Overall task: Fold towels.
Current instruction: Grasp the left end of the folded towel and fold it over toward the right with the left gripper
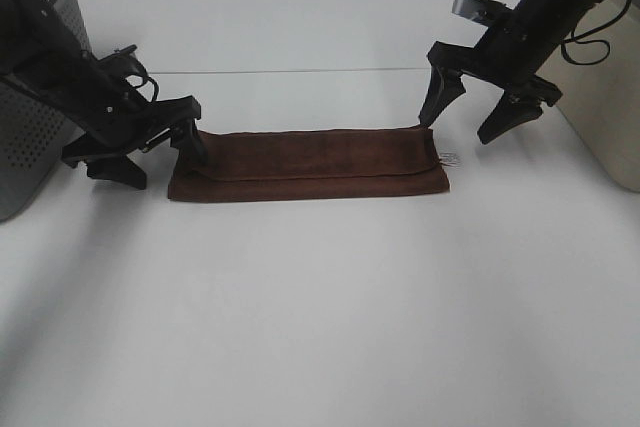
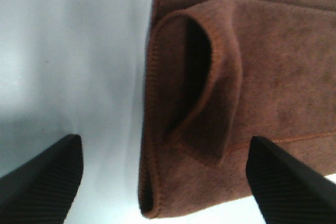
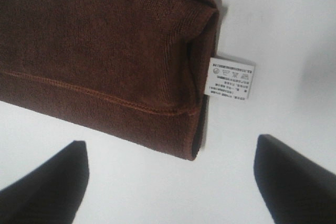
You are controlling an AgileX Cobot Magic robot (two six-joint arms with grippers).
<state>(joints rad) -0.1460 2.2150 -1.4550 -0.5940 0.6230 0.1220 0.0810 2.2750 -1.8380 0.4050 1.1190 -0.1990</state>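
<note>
The reddish-brown towel (image 1: 310, 164) lies folded in half as a long strip across the middle of the white table (image 1: 320, 317). My left gripper (image 1: 160, 150) is open and empty, low at the towel's left end. In the left wrist view the towel's left end (image 2: 236, 93) shows a loose curled-up top layer. My right gripper (image 1: 478, 115) is open and empty, raised just above and right of the towel's right end. The right wrist view shows that end (image 3: 105, 61) with its white tag (image 3: 231, 78) sticking out.
A grey perforated bin (image 1: 30, 137) stands at the left edge behind my left arm. A beige box (image 1: 605, 97) stands at the right edge behind my right arm.
</note>
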